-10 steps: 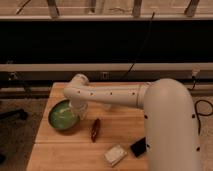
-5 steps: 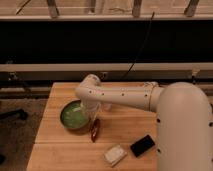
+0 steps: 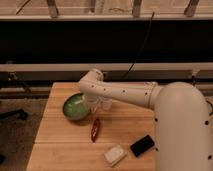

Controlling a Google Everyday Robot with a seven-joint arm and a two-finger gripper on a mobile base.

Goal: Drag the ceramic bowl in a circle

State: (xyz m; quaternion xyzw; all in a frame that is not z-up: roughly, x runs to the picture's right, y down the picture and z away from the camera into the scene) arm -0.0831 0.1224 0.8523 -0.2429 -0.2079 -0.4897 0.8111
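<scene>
Gripper (image 3: 98,104) hangs right at the bowl's (image 3: 76,106) right rim on the table (image 3: 65,137), can't tell how it's set. Red thing (image 3: 95,129) lies just below, white block (image 3: 115,154) and black block (image 3: 142,145) further right.

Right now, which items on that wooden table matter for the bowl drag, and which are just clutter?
In play: round green glazed ceramic bowl; gripper, at the bowl's right rim.
Clutter: slim dark red object; flat black rectangular object; small white block.
</scene>
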